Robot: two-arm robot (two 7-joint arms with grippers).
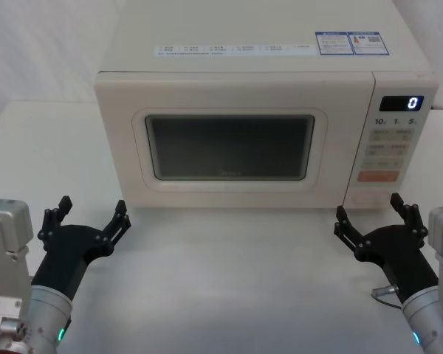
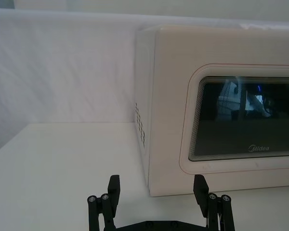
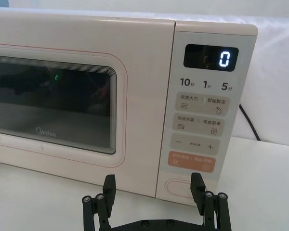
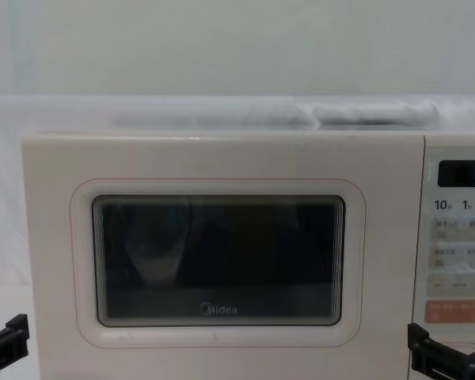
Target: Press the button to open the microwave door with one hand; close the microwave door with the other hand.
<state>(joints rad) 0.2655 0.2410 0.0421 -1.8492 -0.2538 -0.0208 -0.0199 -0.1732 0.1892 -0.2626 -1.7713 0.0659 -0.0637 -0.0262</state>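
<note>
The cream microwave (image 1: 244, 63) stands at the middle of the white table. Its door (image 1: 229, 147) with the dark window is shut flush. In the left wrist view the door (image 2: 231, 120) shows the Midea logo. The wide pill-shaped button (image 3: 180, 186) sits at the bottom of the keypad strip, under the orange-pink key (image 3: 192, 160). My right gripper (image 1: 369, 209) hovers open just in front of the button (image 1: 374, 198), without touching it. Off the door's lower left corner, my left gripper (image 1: 91, 210) is open with nothing in it. Both grippers also show low in the chest view, the left (image 4: 4, 342) and the right (image 4: 443, 358).
The display (image 1: 401, 103) reads 0. A black cable (image 3: 248, 122) runs down behind the microwave's right side. Bare white table (image 1: 229, 280) lies between the two arms in front of the oven, with a white wall behind.
</note>
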